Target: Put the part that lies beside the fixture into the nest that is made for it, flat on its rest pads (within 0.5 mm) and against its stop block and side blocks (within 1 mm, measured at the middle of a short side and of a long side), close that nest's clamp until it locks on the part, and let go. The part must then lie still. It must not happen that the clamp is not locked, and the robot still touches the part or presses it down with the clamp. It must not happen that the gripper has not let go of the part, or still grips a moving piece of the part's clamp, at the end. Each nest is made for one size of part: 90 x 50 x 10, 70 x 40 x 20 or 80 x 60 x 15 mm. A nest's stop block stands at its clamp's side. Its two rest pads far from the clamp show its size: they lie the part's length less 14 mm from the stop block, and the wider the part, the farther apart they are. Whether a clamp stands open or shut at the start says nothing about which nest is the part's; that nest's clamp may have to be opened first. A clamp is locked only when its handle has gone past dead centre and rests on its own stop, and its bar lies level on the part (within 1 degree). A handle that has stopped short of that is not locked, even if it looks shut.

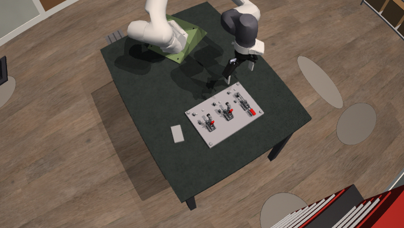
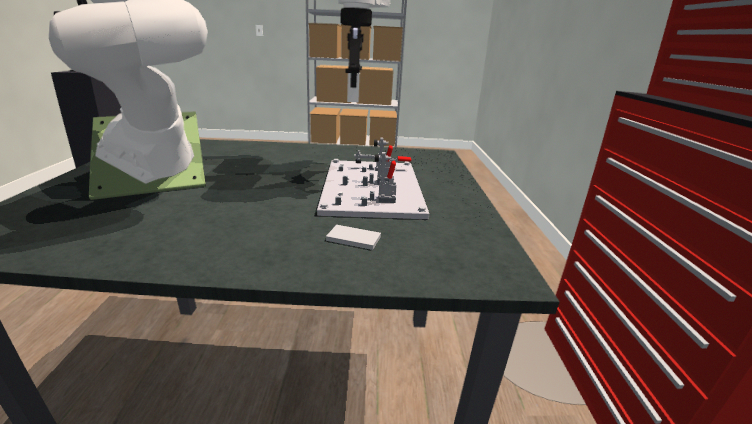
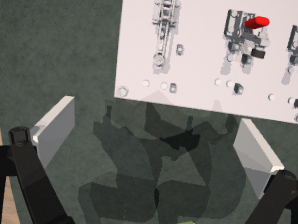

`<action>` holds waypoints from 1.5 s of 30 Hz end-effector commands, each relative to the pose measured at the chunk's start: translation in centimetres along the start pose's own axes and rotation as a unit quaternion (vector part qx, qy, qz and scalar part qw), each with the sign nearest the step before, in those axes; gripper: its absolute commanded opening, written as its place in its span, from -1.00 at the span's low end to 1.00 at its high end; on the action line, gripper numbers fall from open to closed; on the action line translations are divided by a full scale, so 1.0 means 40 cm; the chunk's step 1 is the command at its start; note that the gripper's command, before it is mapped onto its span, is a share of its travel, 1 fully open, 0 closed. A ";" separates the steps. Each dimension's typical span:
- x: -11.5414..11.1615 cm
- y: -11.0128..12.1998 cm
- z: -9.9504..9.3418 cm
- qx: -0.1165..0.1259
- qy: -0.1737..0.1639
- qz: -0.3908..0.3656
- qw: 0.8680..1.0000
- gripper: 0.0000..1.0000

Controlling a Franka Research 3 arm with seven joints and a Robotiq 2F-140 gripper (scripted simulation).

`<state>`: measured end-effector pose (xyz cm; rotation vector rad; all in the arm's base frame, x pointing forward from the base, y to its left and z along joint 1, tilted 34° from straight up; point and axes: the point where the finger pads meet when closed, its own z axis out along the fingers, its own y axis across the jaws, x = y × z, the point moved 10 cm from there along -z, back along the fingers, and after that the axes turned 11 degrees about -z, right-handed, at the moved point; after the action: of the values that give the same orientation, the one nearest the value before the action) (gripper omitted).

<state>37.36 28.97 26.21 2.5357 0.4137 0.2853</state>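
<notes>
The part (image 1: 177,133) (image 2: 352,237), a pale flat block, lies on the table beside the fixture plate (image 1: 226,129) (image 2: 409,197) (image 3: 134,45); the wrist view does not show it. The far clamp (image 1: 245,104) (image 3: 163,25) has its bar lying forward and its red handle laid out backward. The middle clamp (image 1: 228,113) (image 3: 245,32) and the clamp nearest the part (image 1: 210,125) (image 2: 387,189) have their bars raised and their red handles up. No part shows in the nests. My gripper (image 1: 240,72) (image 2: 353,80) (image 3: 156,122) is open and empty, high above the table beside the plate's far end.
The green robot base (image 1: 193,36) (image 2: 147,184) stands at the table's back corner. Small blocks and pads stand up from the plate before each clamp, and bolts sit at its corners. A red drawer cabinet (image 2: 652,237) stands beyond the table edge.
</notes>
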 end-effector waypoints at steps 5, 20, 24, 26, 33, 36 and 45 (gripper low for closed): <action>0.005 -0.002 -0.001 0.001 0.004 0.007 1.000 1.00; 0.005 -0.002 -0.001 0.001 0.004 0.007 1.000 -1.00; 0.005 -0.002 -0.001 0.001 0.004 0.007 1.000 -1.00; 0.005 -0.002 -0.001 0.001 0.004 0.007 1.000 -1.00; 0.005 -0.002 -0.001 0.001 0.004 0.007 1.000 -1.00; 0.005 -0.002 -0.001 0.001 0.004 0.007 1.000 -1.00; 0.005 -0.002 -0.001 0.001 0.004 0.007 1.000 -1.00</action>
<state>37.41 29.02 26.21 2.5397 0.4008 0.2931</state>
